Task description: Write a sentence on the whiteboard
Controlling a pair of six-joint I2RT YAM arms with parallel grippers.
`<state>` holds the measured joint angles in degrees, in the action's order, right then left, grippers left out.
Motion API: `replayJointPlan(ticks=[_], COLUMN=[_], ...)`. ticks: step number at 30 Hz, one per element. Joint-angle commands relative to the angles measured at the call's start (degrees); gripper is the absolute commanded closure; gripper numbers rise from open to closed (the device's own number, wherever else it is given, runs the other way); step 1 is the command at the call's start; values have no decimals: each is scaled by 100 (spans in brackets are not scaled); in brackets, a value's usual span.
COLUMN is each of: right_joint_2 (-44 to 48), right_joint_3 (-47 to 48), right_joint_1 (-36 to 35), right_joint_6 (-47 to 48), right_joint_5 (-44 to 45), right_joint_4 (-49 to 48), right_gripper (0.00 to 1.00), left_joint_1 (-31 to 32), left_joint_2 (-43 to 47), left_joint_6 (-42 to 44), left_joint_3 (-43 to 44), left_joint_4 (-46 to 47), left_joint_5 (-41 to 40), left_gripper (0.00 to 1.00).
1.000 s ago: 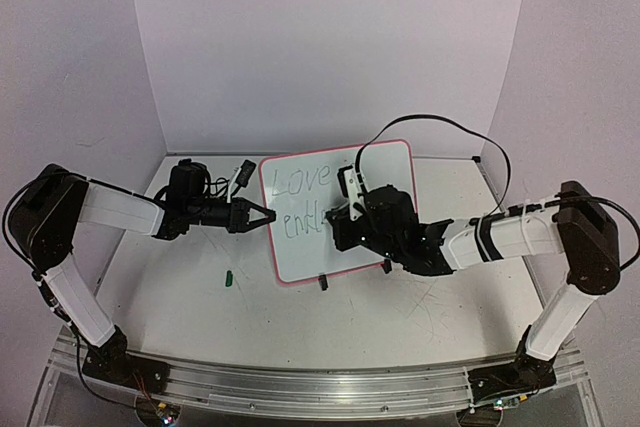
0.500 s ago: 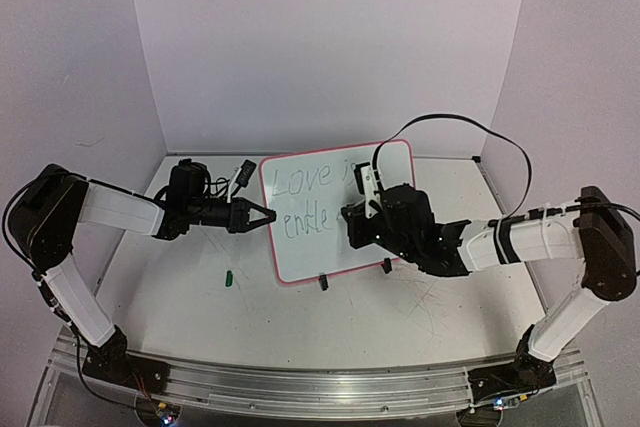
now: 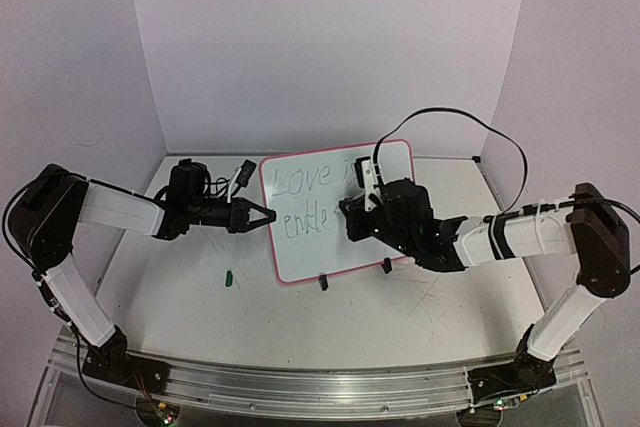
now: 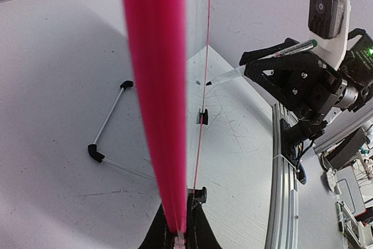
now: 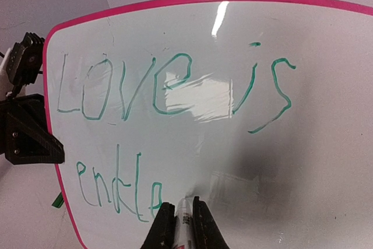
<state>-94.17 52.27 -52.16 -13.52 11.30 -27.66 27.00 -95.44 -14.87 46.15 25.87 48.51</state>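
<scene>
On the table (image 3: 200, 317), the pink-framed whiteboard (image 3: 310, 252) reads "Love is endle".

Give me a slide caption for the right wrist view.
Right gripper holds a marker tip to the whiteboard, the sentence reading "Love is endle" so far.

small green piece (image 3: 228, 276): lying on scuffed white table (image 3: 180, 307) | walls (image 3: 330, 47): pale lilac

The left arm (image 3: 120, 209) and right arm (image 3: 510, 235) reach inward, left jaws and right jaws clamped shut
</scene>
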Motion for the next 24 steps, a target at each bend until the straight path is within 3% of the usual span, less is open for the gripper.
replayJointPlan(ticks=[1,24], right_joint_2=[-5,-303], right_joint_3=[247,328], right_joint_1=[47,-42], right_joint_6=[-11,7], right_joint_5=[230,-9], right_joint_4=[-213,-9], right_gripper=[100,100], left_joint_1=[-2,-2], left_joint_2=[-87,-60], left_joint_6=[309,314], left_joint_3=[211,189], left_joint_4=[-74,-77], left_joint_5=[-421,-439], left_gripper=[100,100])
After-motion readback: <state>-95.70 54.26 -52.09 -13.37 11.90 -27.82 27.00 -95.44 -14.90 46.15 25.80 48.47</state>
